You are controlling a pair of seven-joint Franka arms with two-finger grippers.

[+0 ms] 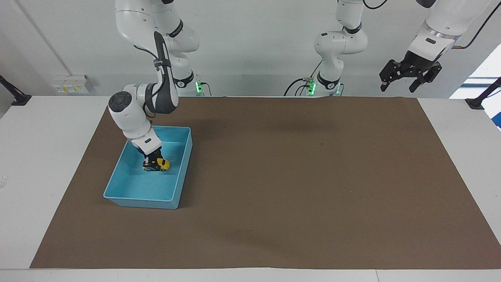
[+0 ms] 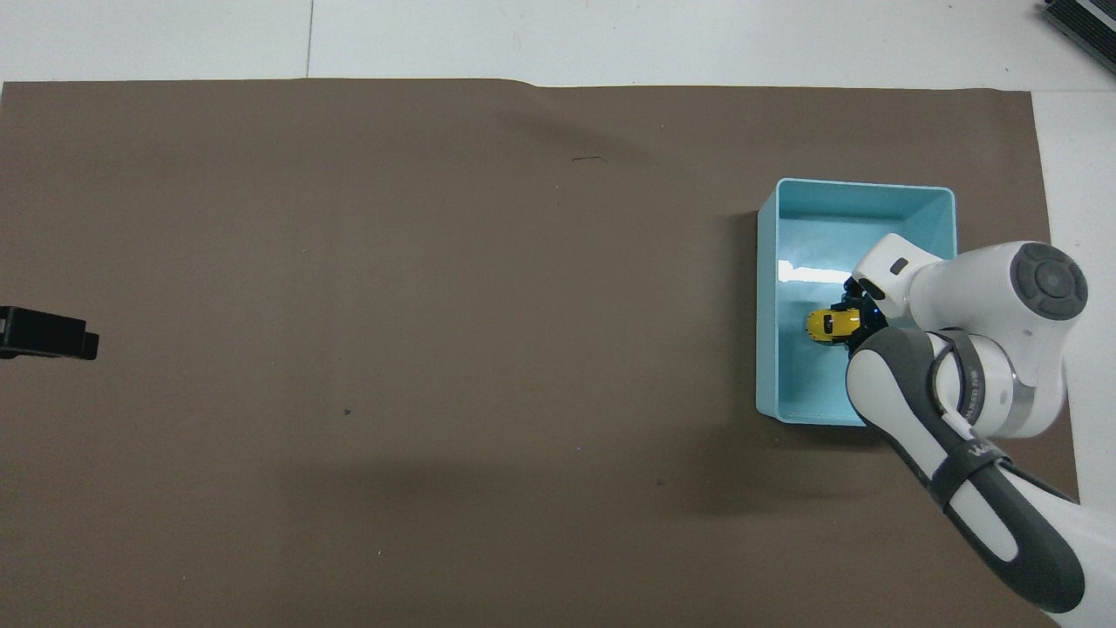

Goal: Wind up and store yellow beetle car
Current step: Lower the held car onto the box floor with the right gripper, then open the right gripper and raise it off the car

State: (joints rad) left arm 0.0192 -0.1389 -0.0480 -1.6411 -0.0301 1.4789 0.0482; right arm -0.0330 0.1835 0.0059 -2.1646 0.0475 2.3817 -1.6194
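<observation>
The right arm comes down from its base, folds at the elbow and drops its wrist steeply into the bin (image 1: 184, 172) at the right arm's end of the mat (image 1: 297, 176). The forearm slants down with the round wrist joint outward. In the overhead view the arm enters from about 5 o'clock and the wrist ends over the bin's middle.

The right gripper (image 1: 153, 159) is low inside the bin, pointing down at the car (image 1: 157, 165). Its fingers sit against the car's end nearer the right arm's end of the mat. Whether they clamp the car or have begun to let go cannot be told. In the overhead view the car (image 2: 830, 324) pokes out at 9 o'clock from the gripper (image 2: 856, 321).

The car lies in the bin (image 2: 765, 349), about the middle of its floor, looking level on its wheels; whether it rests on the floor I cannot tell.

The left arm waits, raised high at the left arm's end, its gripper (image 1: 409, 80) hanging by the middle of the mat's edge there, fingers spread wide with nothing between them. In the overhead view only its dark tip (image 2: 48, 333) shows at 9 o'clock.
</observation>
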